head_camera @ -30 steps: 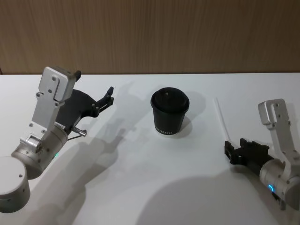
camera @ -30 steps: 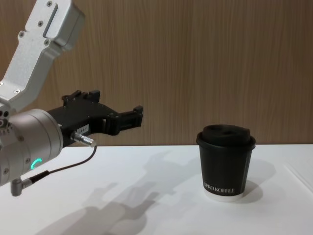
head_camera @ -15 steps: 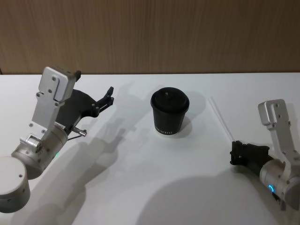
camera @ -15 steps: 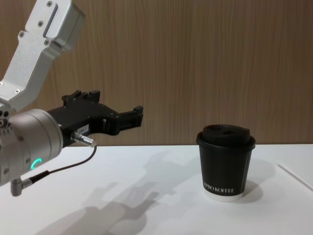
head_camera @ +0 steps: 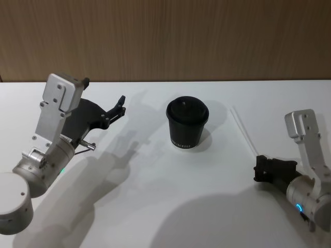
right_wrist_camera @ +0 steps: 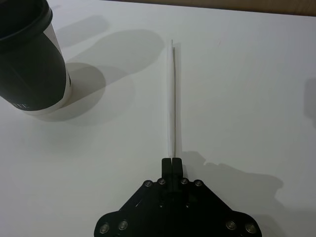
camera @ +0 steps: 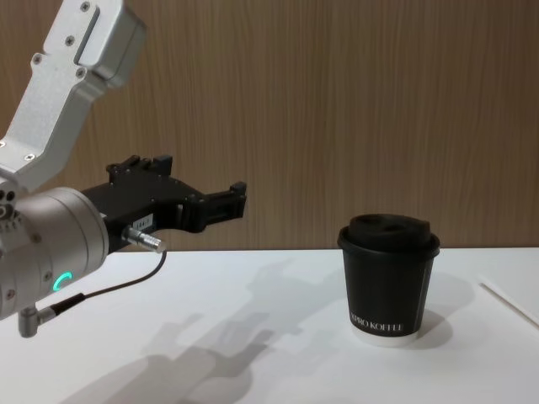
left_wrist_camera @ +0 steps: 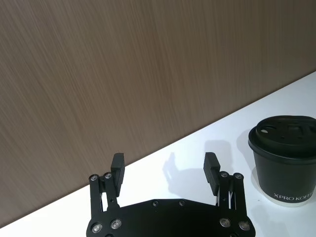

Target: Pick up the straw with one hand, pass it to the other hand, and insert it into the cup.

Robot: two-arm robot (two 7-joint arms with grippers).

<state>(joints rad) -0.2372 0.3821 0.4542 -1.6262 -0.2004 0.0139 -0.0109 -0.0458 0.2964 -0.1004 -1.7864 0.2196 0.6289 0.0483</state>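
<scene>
Lying: straw (head_camera: 244, 130) low on the table (head_camera: 155, 181), right of the cup (head_camera: 187, 124) and apart from it; cannot tell if it is lifted.
Long axis: runs straight out from the right gripper (right_wrist_camera: 172, 162), far tip toward the wall.
Right gripper: fingers pinched together on the straw's near end.
Left gripper (head_camera: 121, 106): spread wide, holding nothing, hovering left of the cup, well apart from the straw.
Nearer arm: right.
Next, likely: lift, then carry the straw leftward past the cup for the handover.

Left gripper (camera: 236, 200) aloft; cup (camera: 389, 286) upright; straw (camera: 509, 302) beside.
</scene>
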